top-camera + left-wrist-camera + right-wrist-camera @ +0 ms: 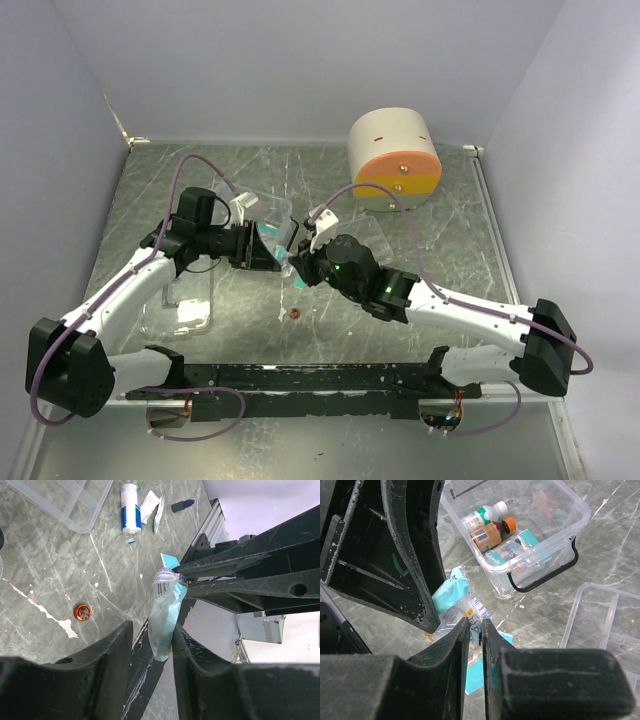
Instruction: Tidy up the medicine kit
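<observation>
My right pincer (475, 624) is clenched on one end of a teal packet (167, 615) and holds it above the middle of the bench (470, 230). My left pincer (152, 627) stands around the other end of the packet but is not closed on it; I see a gap beside one finger. The medicine kit (540, 555) sits without lid just behind both pincers, toward the far edge, with bottles (492, 530) inside. A small orange cap (295, 314) lies toward the near edge.

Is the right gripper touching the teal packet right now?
Touching. In the right wrist view the right gripper has its jaws pinched on the clear top edge of the teal packet, with no gap showing.
</observation>
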You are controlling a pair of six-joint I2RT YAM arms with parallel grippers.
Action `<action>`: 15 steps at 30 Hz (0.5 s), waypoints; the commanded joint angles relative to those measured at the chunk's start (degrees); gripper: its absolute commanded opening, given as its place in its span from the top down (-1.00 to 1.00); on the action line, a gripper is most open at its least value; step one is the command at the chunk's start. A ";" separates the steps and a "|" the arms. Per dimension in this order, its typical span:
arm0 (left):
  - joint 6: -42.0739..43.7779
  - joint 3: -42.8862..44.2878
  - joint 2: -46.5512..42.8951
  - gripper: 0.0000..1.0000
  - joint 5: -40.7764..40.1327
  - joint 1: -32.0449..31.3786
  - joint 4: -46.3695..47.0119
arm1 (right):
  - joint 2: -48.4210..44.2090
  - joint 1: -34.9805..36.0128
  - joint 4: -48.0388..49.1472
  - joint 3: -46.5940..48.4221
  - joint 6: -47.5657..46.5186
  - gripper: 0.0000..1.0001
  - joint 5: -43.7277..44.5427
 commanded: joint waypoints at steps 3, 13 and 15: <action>0.20 2.63 0.95 0.22 1.51 0.08 -0.88 | 1.60 -0.24 0.68 2.89 -1.36 0.72 0.74; 3.45 4.53 0.36 0.58 -5.24 0.08 -4.52 | 3.20 -0.34 -2.46 4.65 -0.54 0.72 4.00; 3.67 4.96 -0.13 0.63 -6.68 0.08 -4.92 | 3.47 -0.43 -3.51 5.34 0.10 0.58 4.15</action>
